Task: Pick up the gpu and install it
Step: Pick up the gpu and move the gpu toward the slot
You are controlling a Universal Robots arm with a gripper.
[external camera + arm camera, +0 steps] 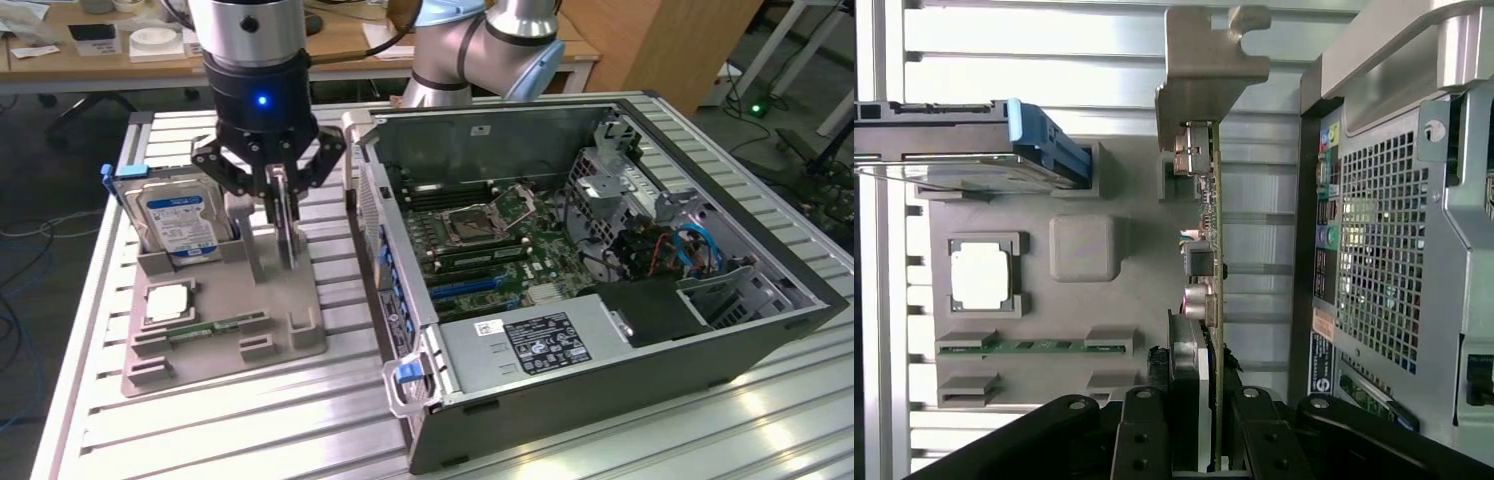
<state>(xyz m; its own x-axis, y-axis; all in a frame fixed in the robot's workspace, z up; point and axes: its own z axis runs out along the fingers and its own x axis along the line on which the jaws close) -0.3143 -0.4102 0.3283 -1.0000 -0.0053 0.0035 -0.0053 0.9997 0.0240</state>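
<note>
We have the gripper (280,192) (1199,432) clamped on the top edge of the gpu (286,240) (1206,230). The card stands upright on edge over the grey holder (254,300) (1134,300). It is on the holder's side nearest the open case (561,340), with the holder's hard drive (180,220) alongside it. We cannot tell whether the card's lower edge sits in the holder's slot.

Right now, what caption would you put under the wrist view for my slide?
Fingers clamp the gpu on edge, grey tray beneath, computer case alongside.
</note>
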